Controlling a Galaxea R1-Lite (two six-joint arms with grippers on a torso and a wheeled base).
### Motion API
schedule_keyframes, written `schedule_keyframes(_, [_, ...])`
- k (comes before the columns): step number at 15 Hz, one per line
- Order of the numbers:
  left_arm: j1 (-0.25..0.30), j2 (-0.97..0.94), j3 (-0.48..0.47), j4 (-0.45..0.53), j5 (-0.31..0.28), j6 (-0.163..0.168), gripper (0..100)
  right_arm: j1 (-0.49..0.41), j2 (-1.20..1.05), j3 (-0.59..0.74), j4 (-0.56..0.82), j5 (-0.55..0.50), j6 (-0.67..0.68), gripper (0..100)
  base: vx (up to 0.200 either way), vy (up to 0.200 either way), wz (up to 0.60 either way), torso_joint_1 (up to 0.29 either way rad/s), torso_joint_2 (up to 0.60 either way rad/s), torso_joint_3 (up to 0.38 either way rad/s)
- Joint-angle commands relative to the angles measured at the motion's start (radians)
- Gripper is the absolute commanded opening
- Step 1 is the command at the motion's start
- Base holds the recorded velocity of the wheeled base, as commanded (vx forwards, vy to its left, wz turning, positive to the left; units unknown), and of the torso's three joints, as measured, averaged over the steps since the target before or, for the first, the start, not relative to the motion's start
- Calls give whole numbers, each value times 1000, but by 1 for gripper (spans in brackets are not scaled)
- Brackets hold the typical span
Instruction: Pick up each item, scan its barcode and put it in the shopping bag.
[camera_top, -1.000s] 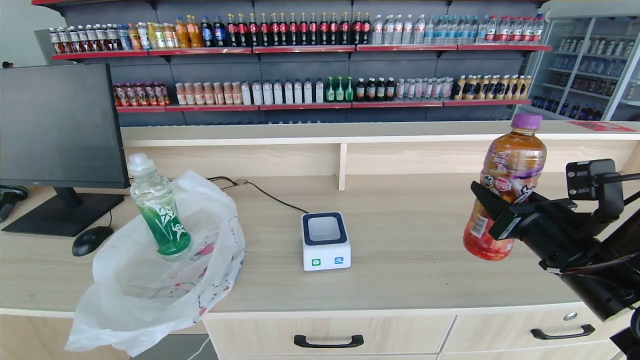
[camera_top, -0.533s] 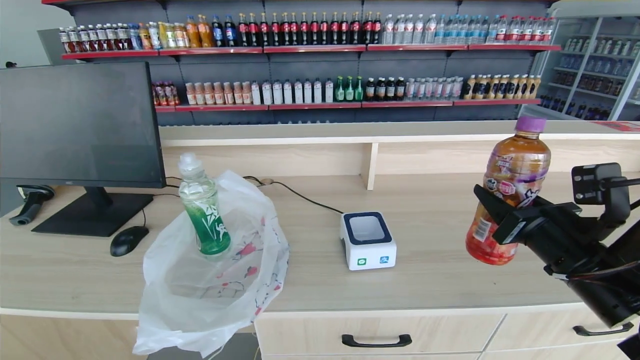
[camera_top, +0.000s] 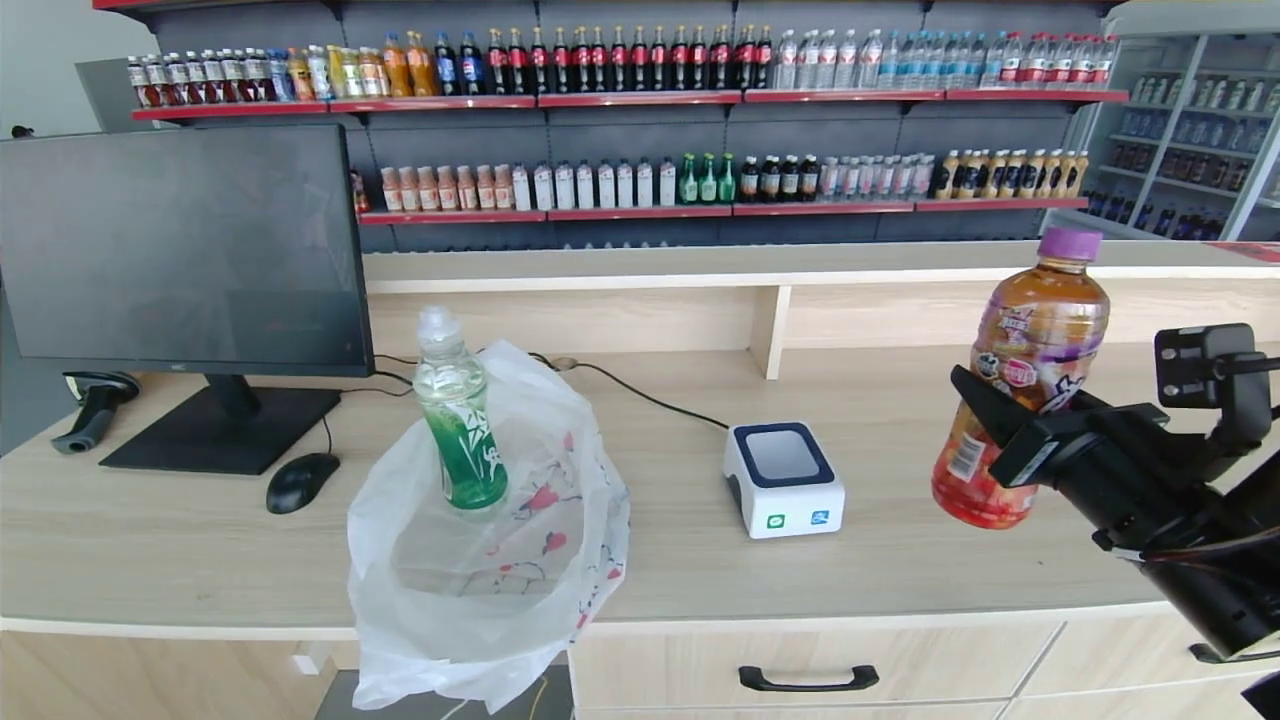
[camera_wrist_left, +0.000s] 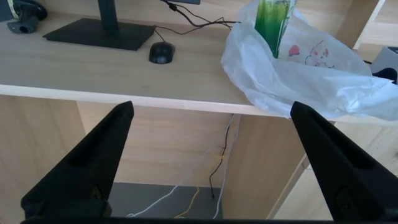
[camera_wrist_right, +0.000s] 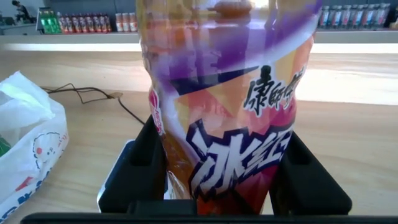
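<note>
At the right of the head view, the right hand (camera_top: 990, 425) pinches the orange tea bottle (camera_top: 1035, 350) around its lower half and holds it upright above the surface (camera_top: 150, 560), well right of the white scanner (camera_top: 785, 480). The left hand (camera_wrist_left: 211, 109) is spread wide. A green bottle (camera_top: 460, 420) stands in the shopping bag (camera_top: 500, 590), left of centre.

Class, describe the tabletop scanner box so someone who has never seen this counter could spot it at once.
On the wooden counter, look right of the white shopping bag. The scanner is the small white cube with a dark-rimmed window on top.
</note>
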Motion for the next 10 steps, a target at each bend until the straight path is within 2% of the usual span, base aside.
schedule_keyframes(1, [0, 0, 0, 0, 1, -1, 100, 1, -5, 2, 1, 0, 3, 0, 0, 0, 0, 0, 0, 0])
schedule_keyframes(4, [0, 0, 0, 0, 1, -1, 100, 1, -16, 2, 1, 0, 13, 0, 200, 0, 0, -1, 2, 1])
schedule_keyframes(8, [0, 0, 0, 7, 1, 3, 100, 38, -30, 6, 1, 0, 13, 0, 0, 0, 0, 0, 0, 0])
schedule_keyframes(10, [0, 0, 0, 7, 1, 3, 100, 93, -28, -6, 1, 0, 18, 0, 0, 0, 0, 0, 0, 0])
